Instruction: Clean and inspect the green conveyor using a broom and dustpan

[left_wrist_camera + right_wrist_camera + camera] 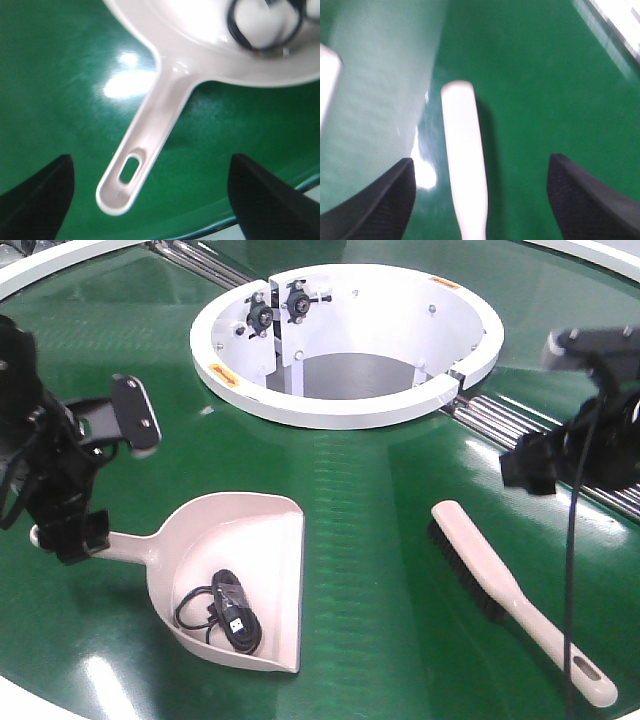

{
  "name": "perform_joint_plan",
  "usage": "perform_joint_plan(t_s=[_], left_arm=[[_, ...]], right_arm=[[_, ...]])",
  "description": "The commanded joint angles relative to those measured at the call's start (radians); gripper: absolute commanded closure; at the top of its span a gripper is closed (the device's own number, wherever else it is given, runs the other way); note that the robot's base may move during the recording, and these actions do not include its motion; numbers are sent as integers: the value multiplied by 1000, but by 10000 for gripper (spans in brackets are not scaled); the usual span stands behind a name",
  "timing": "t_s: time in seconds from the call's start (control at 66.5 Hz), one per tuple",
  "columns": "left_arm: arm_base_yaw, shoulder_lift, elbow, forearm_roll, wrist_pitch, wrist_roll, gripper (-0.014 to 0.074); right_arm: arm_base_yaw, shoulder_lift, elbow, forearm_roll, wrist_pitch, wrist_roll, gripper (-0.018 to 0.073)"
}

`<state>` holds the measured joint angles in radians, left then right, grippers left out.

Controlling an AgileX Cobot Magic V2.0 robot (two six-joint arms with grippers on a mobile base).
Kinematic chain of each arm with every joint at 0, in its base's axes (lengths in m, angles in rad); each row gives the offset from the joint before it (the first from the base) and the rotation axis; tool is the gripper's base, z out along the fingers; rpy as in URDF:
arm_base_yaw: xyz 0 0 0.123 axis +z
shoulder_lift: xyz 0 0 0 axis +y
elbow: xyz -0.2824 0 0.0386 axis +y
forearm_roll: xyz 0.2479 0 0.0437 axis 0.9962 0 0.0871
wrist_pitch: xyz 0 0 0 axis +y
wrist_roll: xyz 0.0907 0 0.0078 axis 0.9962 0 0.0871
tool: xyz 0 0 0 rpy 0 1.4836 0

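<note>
The green conveyor [380,530] fills the scene as a broad glossy dark-green belt, with a white ring-shaped housing [345,345] standing at its upper middle and steel rollers [500,420] showing just to the right of that ring. The dustpan [235,585] lies flat on the belt toward the lower left, its wide mouth facing right and its handle reaching left. Inside the scoop rests a coiled black cable [222,608]. The broom [520,600] lies on the belt to the lower right, well apart from the dustpan, black bristles along its left edge and the handle end with its hang hole pointing to the lower right corner.

The left gripper [150,200] hangs over the slotted end of the dustpan handle [132,172], its jaws spread wide on either side and not touching it. The right gripper [480,200] hovers above the broom's pale back [462,155] with its jaws likewise wide apart, closed on nothing. The front view shows the right arm raised above the belt near the rollers, a black cable [572,570] dangling down from it.
</note>
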<state>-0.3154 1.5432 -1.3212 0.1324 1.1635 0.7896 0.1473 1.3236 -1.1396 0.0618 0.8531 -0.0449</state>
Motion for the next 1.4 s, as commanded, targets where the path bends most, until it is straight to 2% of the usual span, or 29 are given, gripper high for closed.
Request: perform_joint_plan(t_s=[0.0,0.135,0.181,0.241,0.361,0.406,0.572,0.647,0.707,0.797,0.948,1.023,1.219,1.384], left_arm=[[-9,-95,-27,15,-69,-112,20],[-9,-170,-27,17,-155,-117,20],[-9,-201,-27,17,-159,-145,20],[-9,-232,-27,14,-168,-207,20],[-9,-296,-10,15,-206,-383,20],[-9,-320,15,15,-230,-419,20],[-9,-467,155,14,-372,-465,20],[-9,-563,254,-4,-508,-507,20],[-9,-646,348,-42,-634,-524,20],[-9,-758,484,-81,-756,-532,20],[-9,-942,671,-152,-894,-532,20],[-9,-1028,740,-180,-905,-532,20],[-9,-1192,871,-199,-824,-532,20],[-9,-1237,976,-197,-929,-532,20]], right_arm=[[-2,-50,-69,2,-69,-1,31],[-2,-112,-67,0,-119,-2,31],[-2,-133,-67,0,-123,-2,31],[-2,-170,-67,-2,-129,-7,31],[-2,-238,-60,-2,-143,-19,31],[-2,-273,-33,-2,-160,-21,31],[-2,-462,153,-4,-314,-23,31],[-2,-563,238,-6,-383,-28,31],[-2,-646,319,1,-456,-31,31],[-2,-753,443,-2,-532,-33,31],[-2,-959,605,-22,-534,-33,31],[-2,-1083,680,0,-523,-25,31],[-2,-1317,795,4,-490,-32,31],[-2,-1344,872,-3,-505,-32,31]])
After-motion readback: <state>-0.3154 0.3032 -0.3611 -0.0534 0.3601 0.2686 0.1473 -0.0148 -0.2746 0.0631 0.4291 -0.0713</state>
